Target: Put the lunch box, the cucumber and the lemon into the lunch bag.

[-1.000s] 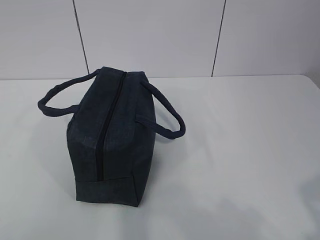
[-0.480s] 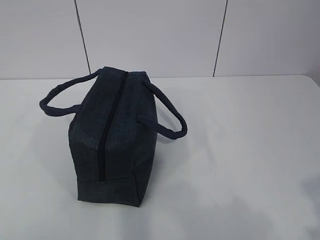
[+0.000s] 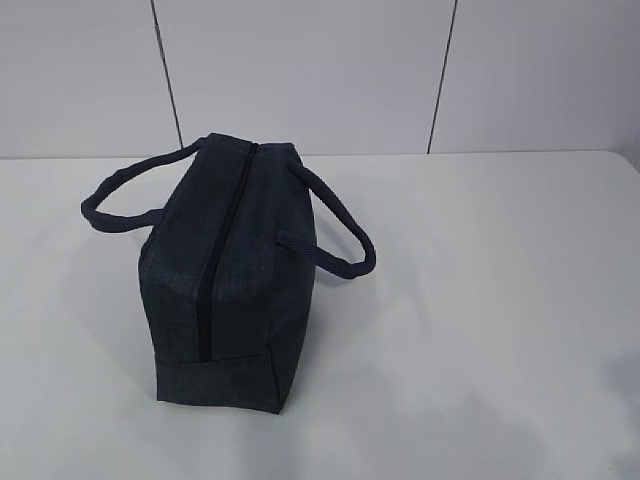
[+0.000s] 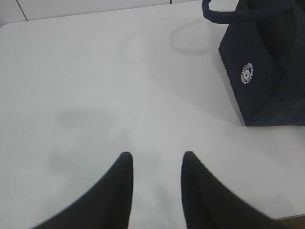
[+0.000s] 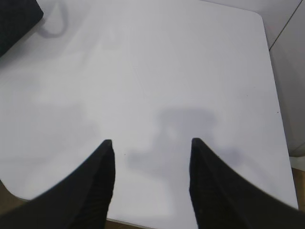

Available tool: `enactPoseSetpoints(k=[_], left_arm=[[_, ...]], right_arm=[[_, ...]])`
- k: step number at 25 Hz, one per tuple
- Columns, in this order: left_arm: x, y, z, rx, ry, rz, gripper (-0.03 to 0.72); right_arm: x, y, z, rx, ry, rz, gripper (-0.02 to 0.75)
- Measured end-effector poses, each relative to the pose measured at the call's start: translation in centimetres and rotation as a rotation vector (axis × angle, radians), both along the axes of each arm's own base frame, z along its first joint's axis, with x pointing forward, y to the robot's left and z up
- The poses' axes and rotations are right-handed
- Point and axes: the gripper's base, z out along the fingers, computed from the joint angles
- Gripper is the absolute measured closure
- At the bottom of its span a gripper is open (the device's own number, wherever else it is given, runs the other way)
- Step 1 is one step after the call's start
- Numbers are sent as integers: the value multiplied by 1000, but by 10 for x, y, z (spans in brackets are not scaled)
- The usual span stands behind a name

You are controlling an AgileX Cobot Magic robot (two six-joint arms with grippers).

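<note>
The dark navy lunch bag (image 3: 228, 275) stands on the white table, left of the middle, with its black zipper (image 3: 215, 270) running along the top and looking closed. Its two loop handles hang out to either side. In the left wrist view the lunch bag (image 4: 264, 71) sits at the upper right, showing a small white round logo. My left gripper (image 4: 156, 155) is open over bare table, well short of the bag. My right gripper (image 5: 151, 141) is open too, with nothing between its fingers; a corner of the lunch bag (image 5: 16, 19) shows far upper left. The lunch box, cucumber and lemon are out of view.
The white table (image 3: 480, 300) stretches to the right of the bag. A white panelled wall stands behind it. In the right wrist view the table's (image 5: 281, 95) right edge and near edge are close by.
The bag appears a few pixels further right in the exterior view than one second ago. Nothing else differs.
</note>
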Motion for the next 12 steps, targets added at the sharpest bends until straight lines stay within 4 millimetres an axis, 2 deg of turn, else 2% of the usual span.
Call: enactPoseSetpoints(k=[12], left_arm=[[0, 0, 0, 0, 0, 0, 445]], right_arm=[[0, 0, 0, 0, -2, 0, 370]])
